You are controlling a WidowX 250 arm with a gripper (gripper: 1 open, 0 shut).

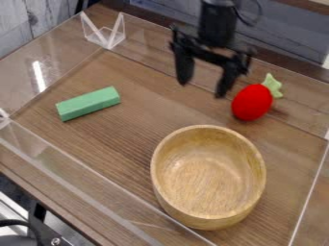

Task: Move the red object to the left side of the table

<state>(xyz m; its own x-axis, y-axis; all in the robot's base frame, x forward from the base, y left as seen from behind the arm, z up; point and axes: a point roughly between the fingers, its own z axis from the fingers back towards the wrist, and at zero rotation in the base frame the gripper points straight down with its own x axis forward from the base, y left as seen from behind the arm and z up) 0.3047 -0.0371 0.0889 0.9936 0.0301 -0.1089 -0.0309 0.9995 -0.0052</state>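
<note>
The red object, a small strawberry-shaped toy with a light green leafy top, lies on the brown wood-grain table at the right side. My black gripper hangs pointing down just to its left, its fingers spread open with nothing between them. One fingertip stands close to the toy's left edge; whether it touches I cannot tell.
A round wooden bowl sits in front of the toy, near the front right. A green rectangular block lies at the left. Low clear acrylic walls border the tabletop.
</note>
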